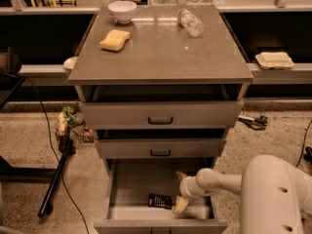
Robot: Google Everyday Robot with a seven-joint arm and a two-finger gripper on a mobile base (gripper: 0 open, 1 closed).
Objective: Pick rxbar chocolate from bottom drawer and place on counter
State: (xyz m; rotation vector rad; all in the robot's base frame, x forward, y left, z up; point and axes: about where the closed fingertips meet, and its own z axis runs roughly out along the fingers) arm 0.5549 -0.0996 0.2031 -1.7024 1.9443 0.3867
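Note:
The rxbar chocolate (160,201), a small black-wrapped bar, lies flat near the front of the open bottom drawer (141,184). My gripper (179,191) reaches into that drawer from the right, just right of the bar. It is open, with one pale finger (181,176) toward the back and the other toward the front, next to the bar's right end. I cannot tell whether that front finger touches the bar. The counter (161,52) is the glossy grey-brown top of the cabinet.
On the counter are a yellow sponge (115,40), a white bowl (122,10) and a clear plastic bottle (190,22) lying on its side. The two upper drawers (161,115) stand slightly open. A black pole (55,179) and cables lie on the floor at left.

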